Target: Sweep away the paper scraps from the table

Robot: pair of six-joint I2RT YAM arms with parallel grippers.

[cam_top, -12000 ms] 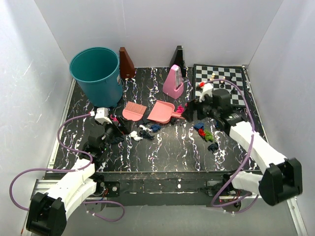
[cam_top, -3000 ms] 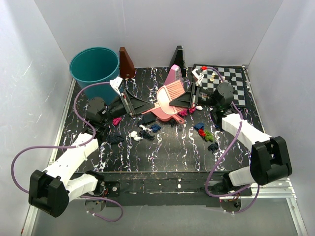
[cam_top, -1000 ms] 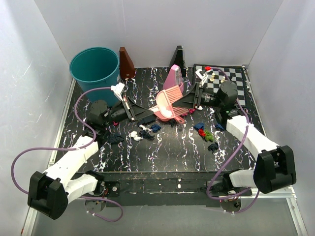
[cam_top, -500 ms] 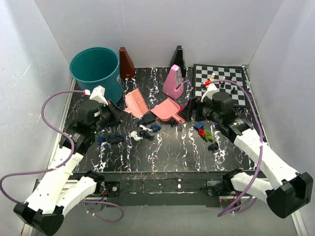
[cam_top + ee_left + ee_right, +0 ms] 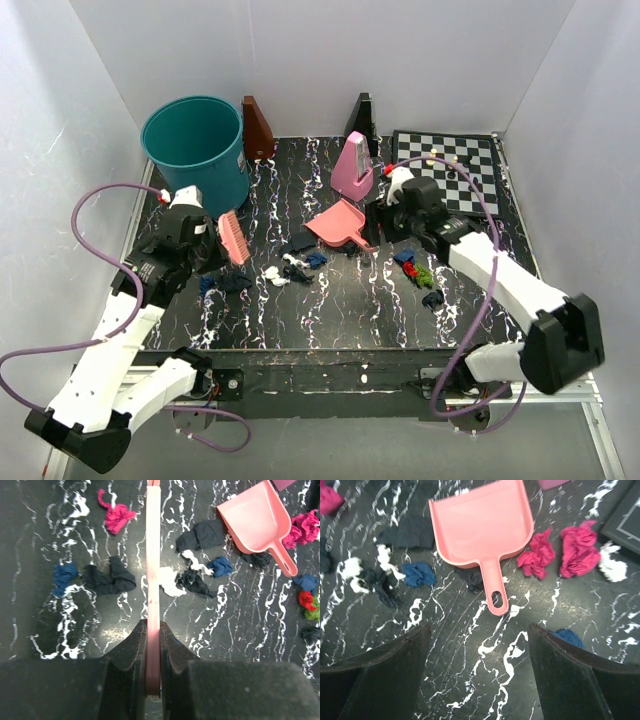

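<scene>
Clamped in the left gripper (image 5: 153, 630) is a flat pink plastic hand brush (image 5: 153, 555), seen edge-on between jaws shut on its handle and held over the black, white-veined marble-patterned table (image 5: 240, 630). Small crumpled paper scraps (image 5: 117, 517) in magenta, dark blue, white, red and green are scattered on that table on both sides of the brush and beyond it. Farther right, the right gripper (image 5: 480, 630) is spread wide and empty above the handle of a pink plastic dustpan (image 5: 482, 522), which is lying flat with nothing in it. No scrap is seen gathered, so the sweeping is judged barely begun, with nearly all of it left.
</scene>
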